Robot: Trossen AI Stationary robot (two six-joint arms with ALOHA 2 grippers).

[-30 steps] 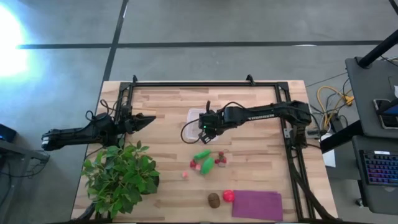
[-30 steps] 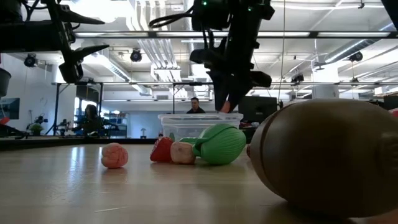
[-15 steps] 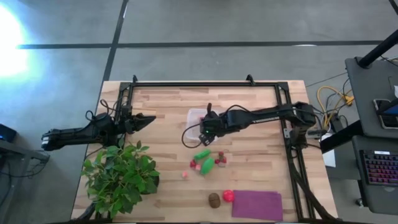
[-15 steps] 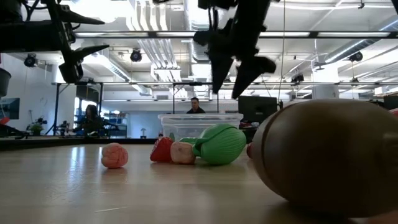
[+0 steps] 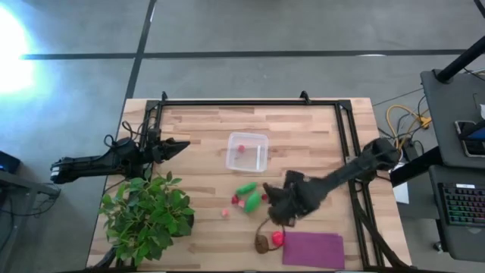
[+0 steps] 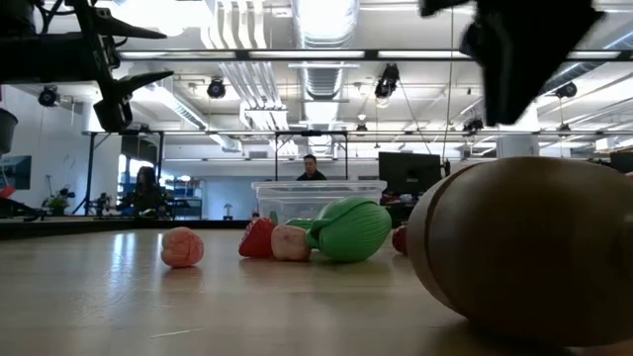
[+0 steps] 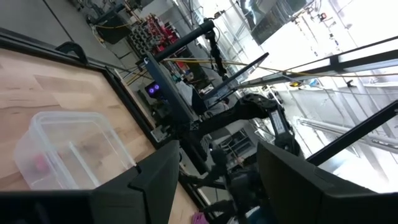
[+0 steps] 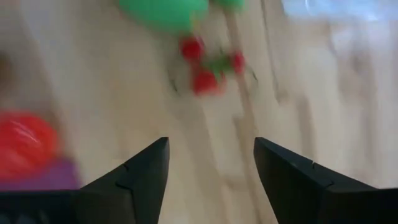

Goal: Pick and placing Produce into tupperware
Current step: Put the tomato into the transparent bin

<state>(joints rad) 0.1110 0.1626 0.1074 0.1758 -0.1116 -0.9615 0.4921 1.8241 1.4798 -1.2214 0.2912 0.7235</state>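
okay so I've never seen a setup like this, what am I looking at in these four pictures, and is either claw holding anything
It is a robot with two dark arms at a wooden table. One camera looks straight down, one sits at table height, and one rides on each wrist. The left gripper waits, open and empty, by the leafy plant. The right gripper is open and empty too, above the toy fruit near the purple mat. A clear box holds one small red piece. Green pieces, small red ones and a brown ball lie loose on the wood.
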